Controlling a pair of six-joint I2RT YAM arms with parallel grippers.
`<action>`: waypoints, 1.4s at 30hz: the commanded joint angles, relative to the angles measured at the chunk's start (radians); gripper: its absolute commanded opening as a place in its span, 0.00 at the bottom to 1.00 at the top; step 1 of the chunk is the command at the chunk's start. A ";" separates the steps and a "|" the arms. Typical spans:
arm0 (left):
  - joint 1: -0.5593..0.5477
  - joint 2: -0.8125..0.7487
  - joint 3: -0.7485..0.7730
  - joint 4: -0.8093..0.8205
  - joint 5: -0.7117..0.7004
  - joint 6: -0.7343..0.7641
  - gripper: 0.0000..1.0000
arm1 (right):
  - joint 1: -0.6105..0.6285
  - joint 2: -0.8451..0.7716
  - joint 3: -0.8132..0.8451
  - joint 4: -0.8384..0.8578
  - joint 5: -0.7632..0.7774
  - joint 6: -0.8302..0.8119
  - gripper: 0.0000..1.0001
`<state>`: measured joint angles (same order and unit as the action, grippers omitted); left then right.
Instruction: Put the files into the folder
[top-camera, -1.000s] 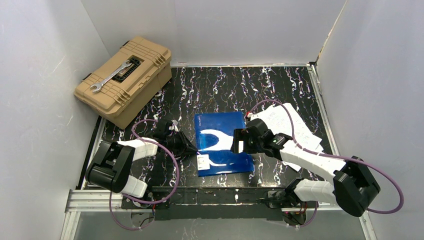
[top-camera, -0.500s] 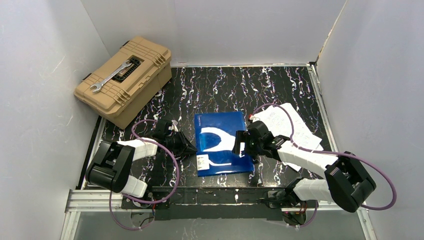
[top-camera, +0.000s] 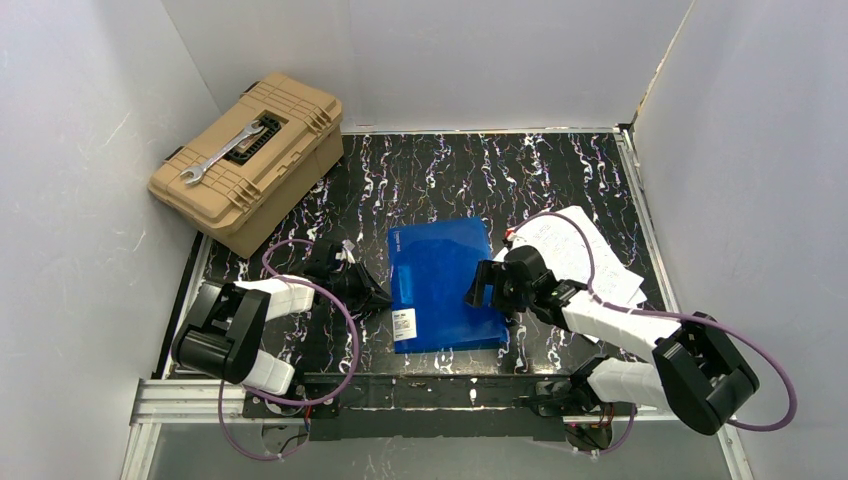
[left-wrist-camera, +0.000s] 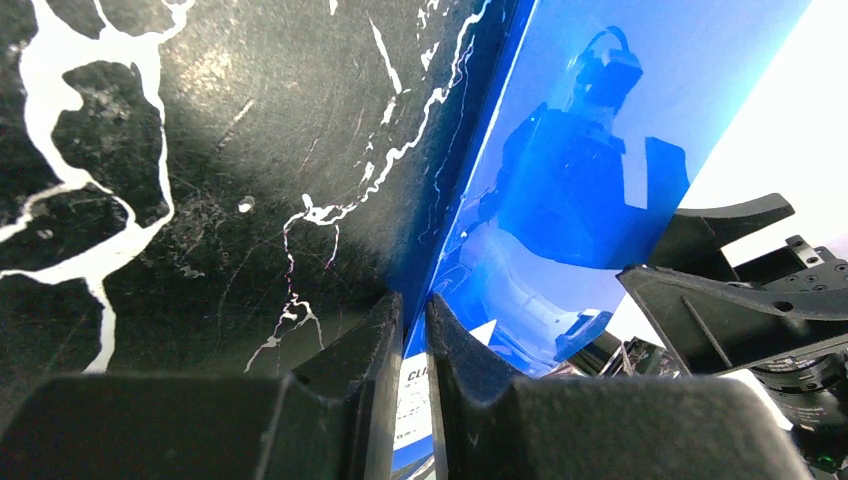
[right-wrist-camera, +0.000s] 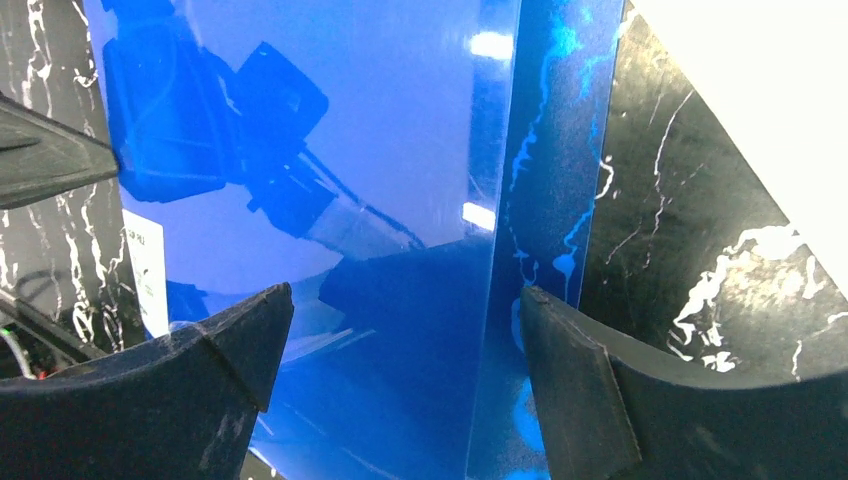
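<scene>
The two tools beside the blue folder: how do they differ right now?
The left tool is pinched shut on the left edge of the folder; the right tool is spread wide open and grips nothing. The left tool meets the folder edge-on, while the right tool frames the folder's right edge between its fingers, on the side nearer the files. Both are black, two-fingered, and point inward at the folder.

Bright, even overhead light keeps the top view sharp, with only soft shadows. In the left wrist view the glossy folder (left-wrist-camera: 600, 150) mirrors dark shapes, white blows out at 2 o'clock, and the left gripper (left-wrist-camera: 412, 310) looks soft at 6 o'clock.
</scene>
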<state>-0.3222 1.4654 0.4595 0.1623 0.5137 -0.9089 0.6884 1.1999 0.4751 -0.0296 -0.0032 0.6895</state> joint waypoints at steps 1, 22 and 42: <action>0.011 0.063 -0.060 -0.147 -0.206 0.069 0.13 | -0.009 -0.032 -0.064 0.035 -0.054 0.050 0.89; 0.011 0.039 -0.068 -0.115 -0.151 0.066 0.11 | -0.032 -0.338 -0.148 0.169 -0.123 0.182 0.01; 0.010 -0.342 0.352 -0.644 -0.071 0.228 0.76 | -0.027 -0.261 0.223 -0.177 -0.152 -0.050 0.01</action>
<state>-0.3134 1.1790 0.7170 -0.3405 0.3920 -0.7475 0.6605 0.9161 0.5858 -0.1173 -0.1493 0.7208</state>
